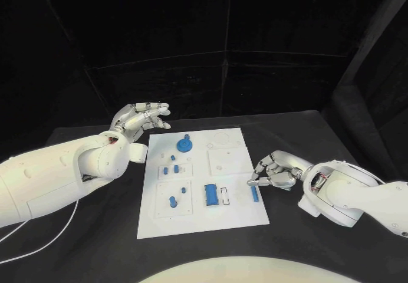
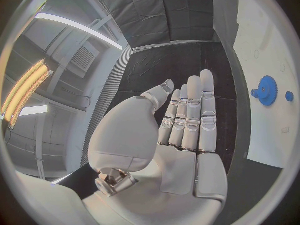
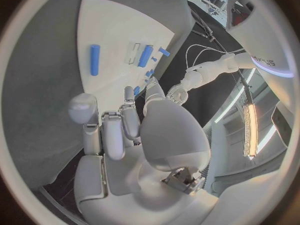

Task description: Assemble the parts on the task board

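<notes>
A white task board lies in the middle of the black table between the robot's two arms, its small blue parts scattered over shallow recessed panels. The left hand hovers off the board's far-left corner, above bare table, fingers straight and close together, thumb apart, holding nothing. The right hand hovers well above the board's right edge, its fingers curled in, with a slim blue bar lying below near that edge; whether the fingertips touch anything cannot be told from here.

Further in, a larger blue rectangular block stands in its panel just beside a white slotted piece, and a blue gear rests toward the far end, with a small blue peg near it in the left wrist view. Several short blue pins dot the left-hand panels, and an oblong blue piece lies in the near-left panel.

The parts look like hard moulded plastic: light, rigid, smooth, unlikely to deform or break under a firm pinch, but probably apt to slip or skitter across the glossy plate if nudged sideways. The bar would best be taken across its narrow width, at mid-length, thumb against one long side and a fingertip against the other. The gear likely wants a grip on its raised hub or across its rim, kept level. The pins, being so small, leave little margin and probably call for a fingertip pinch from directly above.
</notes>
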Robot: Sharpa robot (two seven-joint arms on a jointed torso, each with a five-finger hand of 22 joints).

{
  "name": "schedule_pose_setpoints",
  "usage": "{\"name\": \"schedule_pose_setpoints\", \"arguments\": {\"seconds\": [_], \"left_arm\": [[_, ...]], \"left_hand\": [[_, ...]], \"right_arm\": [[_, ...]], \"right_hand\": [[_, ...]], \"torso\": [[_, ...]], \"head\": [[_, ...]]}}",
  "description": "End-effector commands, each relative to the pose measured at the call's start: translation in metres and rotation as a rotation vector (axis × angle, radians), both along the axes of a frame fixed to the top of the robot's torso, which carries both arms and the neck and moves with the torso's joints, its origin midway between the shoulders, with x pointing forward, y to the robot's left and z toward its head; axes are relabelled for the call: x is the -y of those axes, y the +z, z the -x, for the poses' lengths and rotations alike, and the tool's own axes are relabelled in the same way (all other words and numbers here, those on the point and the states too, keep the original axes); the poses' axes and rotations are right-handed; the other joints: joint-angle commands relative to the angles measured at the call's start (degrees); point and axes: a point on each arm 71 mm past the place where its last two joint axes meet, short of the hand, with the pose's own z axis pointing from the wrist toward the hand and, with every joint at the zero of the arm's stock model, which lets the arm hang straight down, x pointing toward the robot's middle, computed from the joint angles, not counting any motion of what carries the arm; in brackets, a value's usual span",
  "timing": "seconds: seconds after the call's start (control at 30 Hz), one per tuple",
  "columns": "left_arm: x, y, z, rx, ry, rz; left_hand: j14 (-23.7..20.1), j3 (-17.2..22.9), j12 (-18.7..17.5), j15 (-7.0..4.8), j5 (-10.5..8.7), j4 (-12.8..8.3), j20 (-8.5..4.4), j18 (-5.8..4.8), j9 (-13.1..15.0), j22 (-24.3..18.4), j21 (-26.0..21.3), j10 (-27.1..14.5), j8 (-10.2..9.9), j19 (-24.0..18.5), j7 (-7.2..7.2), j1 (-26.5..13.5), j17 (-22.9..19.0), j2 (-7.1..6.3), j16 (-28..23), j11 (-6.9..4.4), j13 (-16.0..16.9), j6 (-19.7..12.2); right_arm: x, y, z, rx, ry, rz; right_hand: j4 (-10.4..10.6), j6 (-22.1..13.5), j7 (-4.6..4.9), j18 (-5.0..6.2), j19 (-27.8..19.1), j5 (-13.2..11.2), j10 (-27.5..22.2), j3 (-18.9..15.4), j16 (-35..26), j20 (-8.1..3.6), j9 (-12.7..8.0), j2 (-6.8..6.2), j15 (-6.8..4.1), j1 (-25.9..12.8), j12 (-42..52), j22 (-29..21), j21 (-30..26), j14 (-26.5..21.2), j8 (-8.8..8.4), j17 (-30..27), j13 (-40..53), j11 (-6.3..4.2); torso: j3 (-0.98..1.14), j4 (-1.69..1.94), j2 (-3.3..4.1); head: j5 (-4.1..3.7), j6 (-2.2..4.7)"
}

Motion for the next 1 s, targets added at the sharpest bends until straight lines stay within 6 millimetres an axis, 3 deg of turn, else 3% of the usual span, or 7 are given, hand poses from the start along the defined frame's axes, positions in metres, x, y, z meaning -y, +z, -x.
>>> {"name": "schedule_pose_setpoints", "arguments": {"seconds": [0.03, 0.3, 0.5, 0.7, 0.8, 1.0], "left_arm": [[0.000, 0.002, 0.000, 0.019, -0.012, 0.004], [0.002, 0.002, 0.000, 0.015, -0.017, 0.006], [0.002, 0.002, 0.000, 0.014, -0.018, 0.005], [0.002, 0.001, 0.000, 0.013, -0.019, 0.005], [0.001, 0.001, 0.000, 0.013, -0.017, 0.004], [0.001, 0.001, 0.000, 0.013, -0.017, 0.002]], "left_hand": [[-0.31, 0.07, 0.28, 0.12, 0.12, -0.30, -0.07, 0.26, 0.03, 0.10, 0.08, -0.37, 0.38, -0.21, 0.06, 0.52, -0.09, 0.08, 0.39, -0.04, -0.08, -0.35], [-0.32, 0.08, 0.30, 0.12, 0.11, -0.32, -0.08, 0.25, 0.03, 0.11, 0.10, -0.36, 0.40, -0.22, 0.06, 0.52, -0.11, 0.06, 0.40, -0.04, -0.09, -0.34], [-0.32, 0.08, 0.30, 0.12, 0.11, -0.32, -0.08, 0.25, 0.03, 0.11, 0.10, -0.36, 0.40, -0.22, 0.06, 0.52, -0.11, 0.06, 0.40, -0.04, -0.09, -0.34], [-0.32, 0.08, 0.30, 0.12, 0.11, -0.32, -0.08, 0.25, 0.03, 0.11, 0.10, -0.36, 0.40, -0.22, 0.06, 0.52, -0.11, 0.06, 0.40, -0.04, -0.09, -0.34], [-0.32, 0.08, 0.30, 0.12, 0.11, -0.32, -0.08, 0.25, 0.03, 0.11, 0.10, -0.36, 0.40, -0.22, 0.06, 0.52, -0.11, 0.06, 0.40, -0.04, -0.09, -0.34], [-0.35, 0.10, 0.32, 0.13, 0.11, -0.38, -0.08, 0.24, 0.02, 0.13, 0.13, -0.40, 0.42, -0.26, 0.08, 0.51, -0.15, 0.00, 0.41, -0.03, -0.11, -0.38]], "right_arm": [[0.009, -0.003, -0.002, 0.032, -0.014, 0.191], [0.014, -0.010, -0.002, 0.029, -0.022, 0.309], [0.010, -0.015, -0.003, 0.010, -0.016, 0.334], [0.003, -0.021, -0.002, 0.001, -0.003, 0.341], [-0.001, -0.023, -0.001, -0.001, 0.008, 0.336], [-0.010, -0.027, 0.001, 0.001, 0.028, 0.321]], "right_hand": [[0.15, 0.94, -0.15, -0.51, 0.93, 0.33, 0.86, -0.76, 0.72, -0.29, -0.10, 0.03, -0.19, -1.04, 1.05, 1.82, 0.88, 4.23, -0.26, 6.70, -1.36, -0.43], [0.89, 2.35, -0.65, -0.78, 1.82, -0.13, 2.04, -2.69, 1.75, -0.71, 0.08, -0.70, -0.59, -2.35, 2.35, 3.34, 1.67, 4.67, -0.50, 8.51, 0.01, -0.87], [1.01, 2.19, -0.62, -0.80, 1.85, -0.21, 2.02, -3.08, 1.82, -0.75, 0.05, -0.97, -0.60, -2.53, 2.27, 3.40, 1.70, 4.69, -0.76, 8.65, -0.04, -0.86], [0.69, 2.29, -0.64, -0.83, 1.90, 0.49, 2.10, -3.02, 1.89, -0.77, 0.08, -0.64, -0.61, -1.76, 2.35, 3.50, 1.73, 4.71, -1.01, 8.78, 0.10, -0.87], [0.46, 2.40, -0.65, -0.84, 1.92, 0.71, 2.12, -3.01, 1.90, -0.78, 0.12, -0.56, -0.61, -1.36, 2.36, 3.55, 1.74, 4.71, -1.08, 8.79, 0.14, -0.89], [-0.36, 2.52, -0.62, -0.86, 1.96, 1.01, 2.15, -2.91, 1.92, -0.80, 0.17, -0.33, -0.62, -0.12, 2.36, 3.67, 1.78, 4.70, -1.36, 8.81, 0.23, -0.88]], "torso": [[0.04, -0.39, -0.07], [-0.04, -0.02, -0.04], [-0.02, -0.19, 0.00], [-0.04, -0.06, -0.03], [-0.08, -0.18, -0.06], [-0.01, -0.12, -0.10]], "head": [[-0.25, 0.00], [-0.60, -0.08], [-0.41, -0.12], [-0.49, -0.29], [-0.32, -0.31], [-0.14, -0.20]]}}
